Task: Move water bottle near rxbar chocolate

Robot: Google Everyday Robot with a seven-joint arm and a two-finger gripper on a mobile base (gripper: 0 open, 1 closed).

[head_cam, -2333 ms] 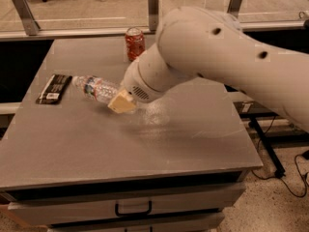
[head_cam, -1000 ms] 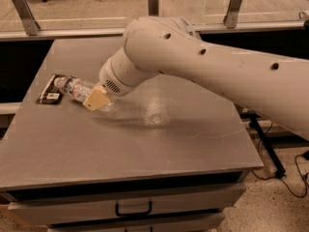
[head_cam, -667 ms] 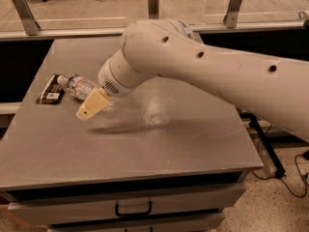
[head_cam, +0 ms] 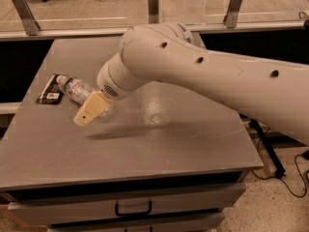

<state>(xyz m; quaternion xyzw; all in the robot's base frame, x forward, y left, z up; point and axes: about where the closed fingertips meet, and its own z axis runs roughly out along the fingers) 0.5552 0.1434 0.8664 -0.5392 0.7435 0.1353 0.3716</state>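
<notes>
The water bottle (head_cam: 76, 87) lies on its side on the grey table (head_cam: 159, 139) at the left, white cap toward the left. Its cap end touches or nearly touches the rxbar chocolate (head_cam: 50, 89), a flat black wrapper near the table's left edge. My gripper (head_cam: 88, 111) is still at the right end of the bottle, no longer gripping it. One tan finger (head_cam: 91, 108) shows, pointing down-left with nothing in it. The other finger is hidden behind the wrist. The gripper looks open and empty.
My large white arm (head_cam: 207, 76) crosses the table from the right and hides the back middle. A glass barrier with metal posts (head_cam: 153, 5) runs behind the table. A drawer with a black handle (head_cam: 133, 209) sits below the front edge.
The gripper carried the bottle left to the black bar, then let it go. The bottle now lies beside the bar.
</notes>
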